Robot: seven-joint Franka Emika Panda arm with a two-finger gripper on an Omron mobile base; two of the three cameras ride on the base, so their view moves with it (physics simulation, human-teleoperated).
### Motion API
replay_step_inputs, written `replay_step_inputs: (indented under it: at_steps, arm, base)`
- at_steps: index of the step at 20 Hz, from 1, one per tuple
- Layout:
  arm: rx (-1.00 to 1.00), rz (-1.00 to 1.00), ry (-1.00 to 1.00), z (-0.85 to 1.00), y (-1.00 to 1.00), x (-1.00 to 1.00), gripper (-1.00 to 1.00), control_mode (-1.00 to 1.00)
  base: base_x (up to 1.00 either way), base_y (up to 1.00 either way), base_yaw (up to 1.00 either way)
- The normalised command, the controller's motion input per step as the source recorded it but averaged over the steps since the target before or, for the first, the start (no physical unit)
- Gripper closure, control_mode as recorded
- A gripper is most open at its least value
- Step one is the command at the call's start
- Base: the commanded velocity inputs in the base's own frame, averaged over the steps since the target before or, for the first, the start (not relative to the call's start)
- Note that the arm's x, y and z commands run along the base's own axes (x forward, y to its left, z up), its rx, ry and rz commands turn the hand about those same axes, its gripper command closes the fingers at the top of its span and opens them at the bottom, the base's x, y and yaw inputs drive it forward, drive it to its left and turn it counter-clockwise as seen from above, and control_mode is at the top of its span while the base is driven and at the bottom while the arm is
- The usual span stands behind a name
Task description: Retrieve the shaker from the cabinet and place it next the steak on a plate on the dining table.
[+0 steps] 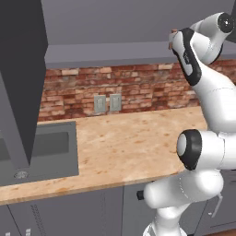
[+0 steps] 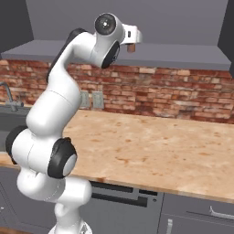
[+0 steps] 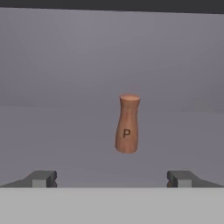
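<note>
The shaker (image 3: 127, 124) is a slim brown wooden bottle marked "P". It stands upright on the plain grey shelf of the cabinet (image 3: 52, 127). My gripper (image 3: 112, 179) is open, level with the shaker and a short way in front of it. Its fingertips (image 3: 43, 178) are spread wide on either side, with nothing between them. From the right base view, the hand (image 2: 131, 34) reaches into the cabinet (image 2: 183, 54) with the shaker (image 2: 132, 47) just past it. A sliver of the shaker (image 1: 171, 44) peeks out beside the arm in the left base view. The steak, plate and dining table are out of view.
A wood-topped counter (image 1: 129, 147) runs below the cabinet, backed by a brick wall with outlets (image 1: 107, 103). A dark sink (image 1: 46, 152) sits at its left, with a faucet (image 2: 7, 93). A dark open cabinet door (image 1: 20, 83) hangs at the left. Grey drawers (image 2: 196, 212) are beneath.
</note>
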Motion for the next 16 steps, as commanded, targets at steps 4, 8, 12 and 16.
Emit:
replay_step_inputs:
  at_steps: [4, 8, 12, 16]
  arm:
    - [0.0, 0.0, 0.0, 0.0, -0.15, 0.4, -1.0, -1.0]
    - [0.0, 0.0, 0.0, 0.01, -0.11, 0.33, -1.0, -1.0]
    - [0.0, 0.0, 0.0, 0.02, -0.12, 0.35, -1.0, -1.0]
    - [0.0, 0.0, 0.0, 0.05, -0.12, 0.37, -1.0, -1.0]
  base:
    - [0.0, 0.0, 0.0]
    - [0.0, 0.0, 0.0]
    - [0.0, 0.0, 0.0]
    - [0.0, 0.0, 0.0]
